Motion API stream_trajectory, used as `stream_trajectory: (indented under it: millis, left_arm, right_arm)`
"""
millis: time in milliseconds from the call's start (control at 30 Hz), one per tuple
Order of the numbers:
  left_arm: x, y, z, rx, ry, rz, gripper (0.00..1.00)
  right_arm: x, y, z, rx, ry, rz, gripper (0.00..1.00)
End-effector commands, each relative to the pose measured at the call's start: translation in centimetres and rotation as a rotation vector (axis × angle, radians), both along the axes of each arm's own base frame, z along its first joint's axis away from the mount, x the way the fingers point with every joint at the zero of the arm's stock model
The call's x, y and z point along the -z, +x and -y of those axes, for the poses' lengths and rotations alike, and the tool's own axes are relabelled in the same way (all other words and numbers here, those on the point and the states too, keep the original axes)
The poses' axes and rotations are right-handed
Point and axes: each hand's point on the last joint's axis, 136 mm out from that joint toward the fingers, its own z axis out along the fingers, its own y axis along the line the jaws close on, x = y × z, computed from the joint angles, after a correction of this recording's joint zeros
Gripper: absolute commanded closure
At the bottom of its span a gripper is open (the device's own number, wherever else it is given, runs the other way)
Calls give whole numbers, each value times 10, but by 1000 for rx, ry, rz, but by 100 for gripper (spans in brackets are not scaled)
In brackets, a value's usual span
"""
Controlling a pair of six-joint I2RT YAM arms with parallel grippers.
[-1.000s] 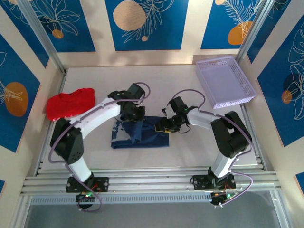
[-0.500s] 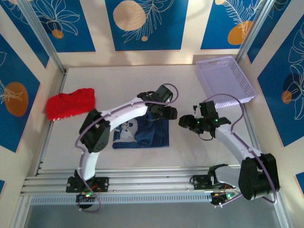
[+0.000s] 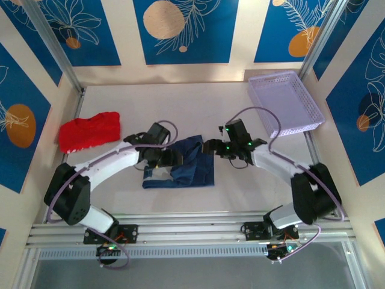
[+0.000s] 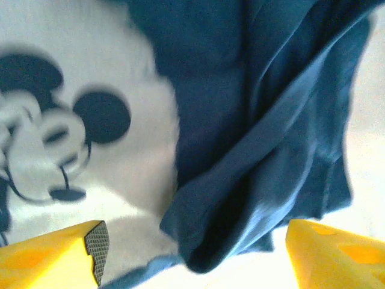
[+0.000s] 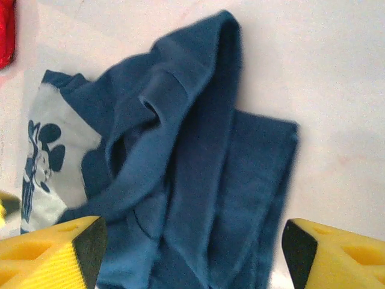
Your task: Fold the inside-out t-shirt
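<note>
Lavender perforated plastic basket (image 3: 286, 102) beyond and right of rumpled soft navy cloth t-shirt (image 3: 183, 171). Spread wide over it: left gripper (image 4: 192, 256), right gripper (image 5: 192, 253).

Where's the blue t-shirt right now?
Top view: the blue t-shirt lies mid-table, between the red garment at left and the purple basket at back right.

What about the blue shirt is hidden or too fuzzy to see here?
- Top view: the left arm covers the t-shirt's upper left edge.
- Left wrist view: the cartoon print is blurred and cut off by the left edge.
- Right wrist view: the t-shirt's bottom runs past the lower edge.
- Top view: the red garment is too small to tell its kind.
</note>
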Motion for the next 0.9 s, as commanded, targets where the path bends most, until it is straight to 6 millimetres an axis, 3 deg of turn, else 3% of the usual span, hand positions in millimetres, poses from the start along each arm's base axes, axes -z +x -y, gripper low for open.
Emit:
stream_trajectory:
  millis: [0, 200, 433, 700, 867]
  left_arm:
    - [-2, -5, 24, 3, -153, -22, 22]
    - [9, -14, 24, 21, -155, -44, 24]
    - [12, -15, 50, 75, -215, -43, 41]
    - [0, -11, 106, 202, -222, 22, 71]
    - [-5, -17, 150, 298, -233, 46, 76]
  right_arm:
    - [-3, 23, -24, 5, 60, -2, 23]
    - [19, 40, -48, 2, 42, -71, 31]
    - [31, 58, -39, 48, 7, -108, 58]
    - [28, 66, -24, 20, 11, -119, 86]
    - [29, 70, -18, -26, 7, -158, 87]
